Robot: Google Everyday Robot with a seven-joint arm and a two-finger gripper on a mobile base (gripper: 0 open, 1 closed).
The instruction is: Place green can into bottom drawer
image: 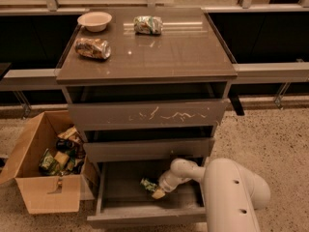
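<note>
The bottom drawer (145, 217) of the grey-brown cabinet is pulled open, showing its flat grey floor. The green can (148, 184), small and dark green, is inside the drawer just above the floor near its middle. My gripper (157, 190) reaches into the drawer from the right on a white arm and is at the can, touching it. The tips are partly hidden by the can and the wrist.
The cabinet top (183, 52) holds a white bowl (94, 20), a brown-orange can (92, 48) and a paler green-and-white can (147, 24), both lying down. The top drawer front (149, 115) has white scratches. An open cardboard box (46, 178) of snacks stands left on the floor.
</note>
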